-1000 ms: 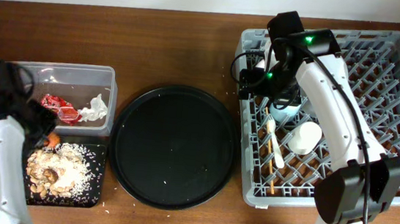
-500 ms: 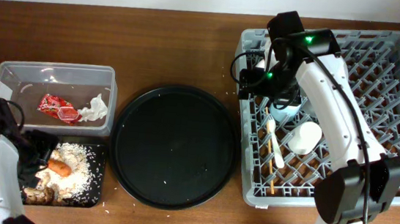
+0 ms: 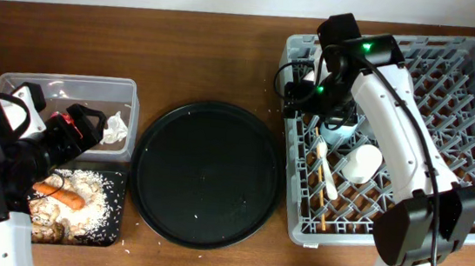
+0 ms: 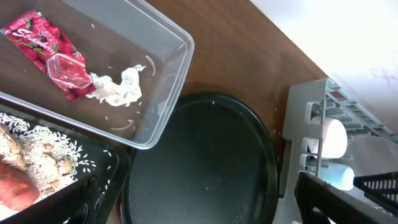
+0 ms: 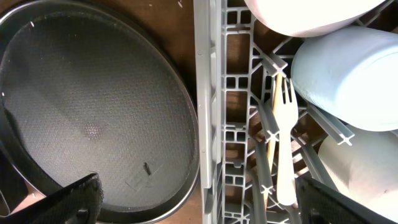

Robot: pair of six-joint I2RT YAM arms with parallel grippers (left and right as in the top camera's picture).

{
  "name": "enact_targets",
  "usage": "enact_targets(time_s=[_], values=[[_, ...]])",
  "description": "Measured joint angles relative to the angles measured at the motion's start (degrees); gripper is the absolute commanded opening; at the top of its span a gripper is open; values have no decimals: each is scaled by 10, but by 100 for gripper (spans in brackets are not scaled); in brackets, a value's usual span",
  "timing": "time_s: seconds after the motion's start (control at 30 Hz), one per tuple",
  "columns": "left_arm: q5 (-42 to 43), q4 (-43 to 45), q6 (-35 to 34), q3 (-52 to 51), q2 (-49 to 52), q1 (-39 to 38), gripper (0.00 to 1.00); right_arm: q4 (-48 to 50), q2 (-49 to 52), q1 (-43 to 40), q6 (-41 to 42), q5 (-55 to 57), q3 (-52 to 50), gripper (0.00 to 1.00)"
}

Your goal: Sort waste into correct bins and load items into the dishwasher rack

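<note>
The orange carrot lies on the rice scraps in the shallow black tray. My left gripper hangs open and empty, raised high above the two bins. The clear tub holds the red wrapper and the white tissue. My right gripper stands open and empty over the left rim of the grey rack. In the rack lie the white fork, the chopsticks, the light blue cup, the white cup and a white bowl.
A large round black tray with a few crumbs lies between the bins and the rack. A few rice grains are scattered on the brown table by the shallow tray. The right arm reaches across the rack's left half.
The left gripper has opened and let the carrot go onto the rice in the shallow black tray, then risen toward the overhead camera. The right arm has not moved.
</note>
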Motion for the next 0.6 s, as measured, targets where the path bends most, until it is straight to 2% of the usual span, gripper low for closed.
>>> enact_targets(time_s=[0.3,0.4,0.6], values=[[2,0,2,0,0,0,99,0,-28,2,0,0,0,99],[2,1,2,0,0,0,99,5,-142,4,0,5,-2,99],[4,1,2,0,0,0,99,93,-475,5,0,110,6,99]])
